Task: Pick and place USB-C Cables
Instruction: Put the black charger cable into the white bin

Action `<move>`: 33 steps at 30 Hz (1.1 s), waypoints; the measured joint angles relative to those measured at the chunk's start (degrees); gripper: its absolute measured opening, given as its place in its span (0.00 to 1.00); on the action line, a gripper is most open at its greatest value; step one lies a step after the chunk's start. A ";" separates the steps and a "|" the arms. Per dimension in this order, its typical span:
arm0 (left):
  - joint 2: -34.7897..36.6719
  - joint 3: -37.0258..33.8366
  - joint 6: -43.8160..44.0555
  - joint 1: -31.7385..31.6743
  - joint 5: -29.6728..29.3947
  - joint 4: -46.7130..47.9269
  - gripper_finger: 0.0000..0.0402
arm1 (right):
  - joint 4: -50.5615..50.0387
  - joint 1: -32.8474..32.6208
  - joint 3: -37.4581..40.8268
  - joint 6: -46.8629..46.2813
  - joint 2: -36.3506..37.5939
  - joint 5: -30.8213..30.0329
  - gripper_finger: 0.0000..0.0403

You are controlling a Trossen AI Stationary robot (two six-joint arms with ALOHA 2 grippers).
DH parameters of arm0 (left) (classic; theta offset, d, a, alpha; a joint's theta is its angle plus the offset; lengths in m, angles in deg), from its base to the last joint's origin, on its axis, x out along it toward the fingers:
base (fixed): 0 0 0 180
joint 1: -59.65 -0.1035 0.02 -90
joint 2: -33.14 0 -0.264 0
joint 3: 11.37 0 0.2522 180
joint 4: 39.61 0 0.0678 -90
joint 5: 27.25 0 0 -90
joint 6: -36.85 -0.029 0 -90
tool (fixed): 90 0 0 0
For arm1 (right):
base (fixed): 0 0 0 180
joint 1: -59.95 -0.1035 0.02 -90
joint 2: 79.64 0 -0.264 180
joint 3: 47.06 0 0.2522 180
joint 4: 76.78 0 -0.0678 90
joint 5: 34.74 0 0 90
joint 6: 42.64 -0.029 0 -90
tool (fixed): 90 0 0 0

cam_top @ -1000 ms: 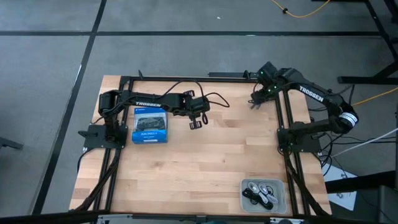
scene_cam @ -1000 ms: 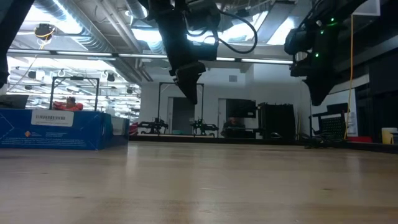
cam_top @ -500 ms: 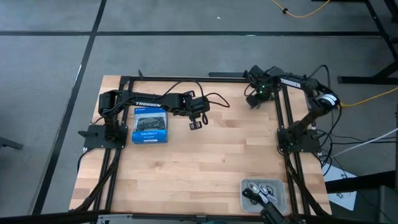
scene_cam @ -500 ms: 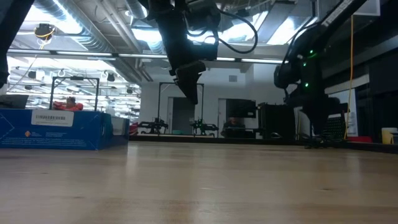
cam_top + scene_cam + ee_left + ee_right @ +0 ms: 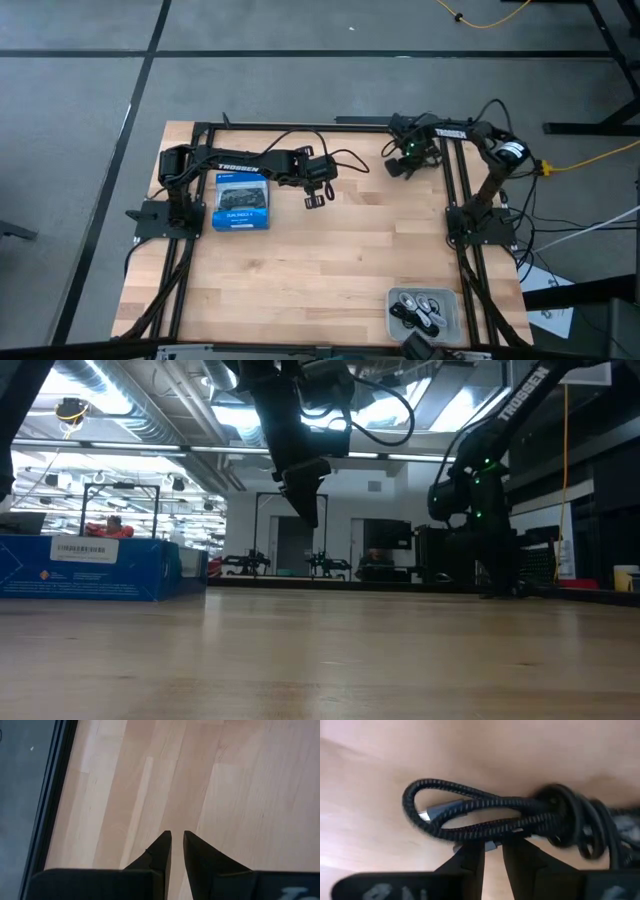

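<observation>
Reaching down to a black braided cable point(image 5: 520, 817), the right gripper point(image 5: 397, 166) is near the far right edge of the table point(image 5: 330, 270). The left gripper point(image 5: 313, 198) hangs above the wood beside the blue box point(image 5: 240, 201), fingers nearly together and empty. Other cables lie in the tray point(image 5: 425, 310) at the near right corner.

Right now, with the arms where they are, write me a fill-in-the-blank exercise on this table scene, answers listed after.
1. The right gripper is reaching down to a braided USB-C cable whose colour is ____.
2. The left gripper hangs over bare wood, holding ____.
3. The box beside the left arm is coloured ____.
4. The other cables lie in a grey tray at the table corner nearer the ____ arm's base.

Missing words: black; nothing; blue; right
</observation>
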 joint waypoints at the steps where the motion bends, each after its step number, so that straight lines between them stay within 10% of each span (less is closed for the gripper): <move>1: 0.00 0.00 0.00 0.00 0.00 0.00 0.11 | 0.31 -0.77 0.00 -0.56 -0.66 0.98 0.17; 8: 0.00 -0.02 -0.02 0.00 0.00 -0.02 0.11 | 2.02 -6.91 -0.19 2.34 -2.54 9.47 0.17; 19: 0.00 -0.02 0.00 0.02 -0.02 -0.02 0.11 | 5.76 -16.84 0.00 12.03 6.26 43.47 0.17; 23: 0.00 -0.02 0.00 0.04 -0.02 -0.02 0.11 | 5.16 -20.49 0.00 9.15 12.40 36.12 0.17; 29: 0.00 -0.02 0.00 0.04 -0.02 -0.02 0.11 | 5.58 -27.24 0.00 2.15 17.71 2.30 0.17; 33: 0.00 -0.02 0.00 0.02 -0.03 0.00 0.11 | 5.50 -30.63 0.00 2.08 15.81 -7.05 0.17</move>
